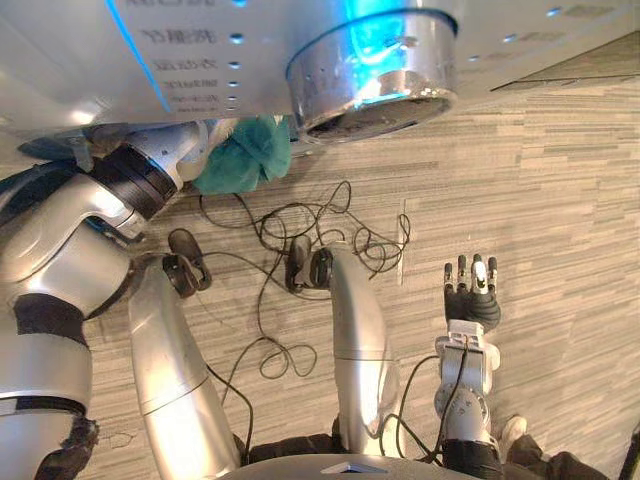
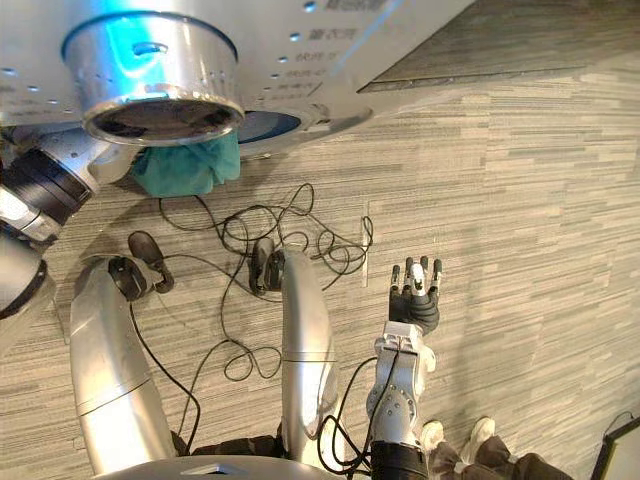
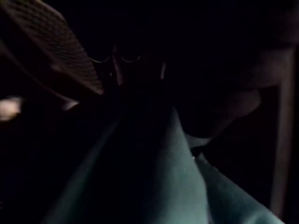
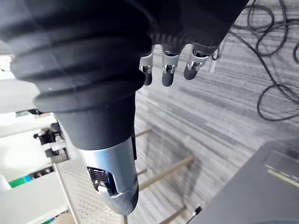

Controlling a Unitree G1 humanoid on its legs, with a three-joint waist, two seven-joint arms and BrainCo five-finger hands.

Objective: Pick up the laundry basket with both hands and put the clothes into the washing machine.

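Observation:
The washing machine [image 1: 150, 60] fills the top of the eye views, with a round silver control knob [image 2: 160, 75] sticking out of its grey front. A teal cloth [image 1: 245, 152] hangs bunched at the machine's opening. My left arm reaches up to that cloth, its dark wrist cover [image 1: 140, 180] right beside it, and the hand is hidden inside the machine. In the left wrist view the teal cloth [image 3: 177, 186] lies close before the camera in a dark space. My right hand [image 1: 473, 295] hangs low over the floor, open and holding nothing, its fingers [image 4: 168, 70] straight.
Striped grey wood-look floor [image 2: 520, 200] spreads right of the machine. A person's white shoes [image 2: 480, 435] stand at the lower right. A white mesh surface [image 4: 88, 196] and thin wooden bars [image 4: 163, 172] lie behind my right arm. A mesh-patterned surface [image 3: 60, 46] shows near the cloth.

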